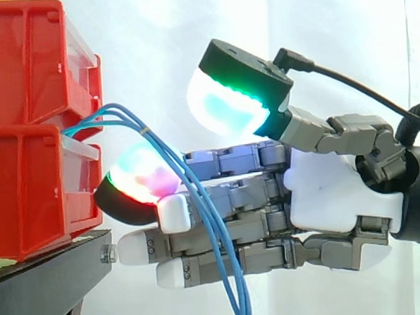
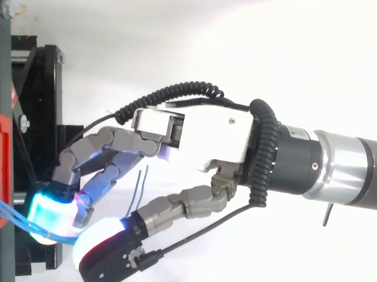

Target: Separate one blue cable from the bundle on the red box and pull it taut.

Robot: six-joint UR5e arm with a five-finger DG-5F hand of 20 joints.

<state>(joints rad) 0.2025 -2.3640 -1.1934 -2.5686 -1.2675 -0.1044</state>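
A bundle of thin blue cables (image 1: pixel 198 200) comes out between the two stacked red bins (image 1: pixel 25 68) on the left, arches over and hangs down past the bottom of the side view. My hand (image 1: pixel 330 194) reaches in level from the right with bent fingers curling toward the thumb side. The cables run down across those fingers on the camera side. One glowing fingertip (image 1: pixel 138 178) sits just under the cable arch, close to the lower bin (image 1: pixel 24 200). The thumb pad (image 1: pixel 222 105) is raised well above the fingers and apart from the cables. From above, the cables (image 2: pixel 1 214) meet the glowing fingertips (image 2: pixel 45 212).
The bins stand on a black stand (image 1: pixel 41 283) whose frame (image 2: pixel 32 107) runs down the left of the top view. A white curtain lies behind. Open room lies below and to the right of the hand (image 2: pixel 201 132).
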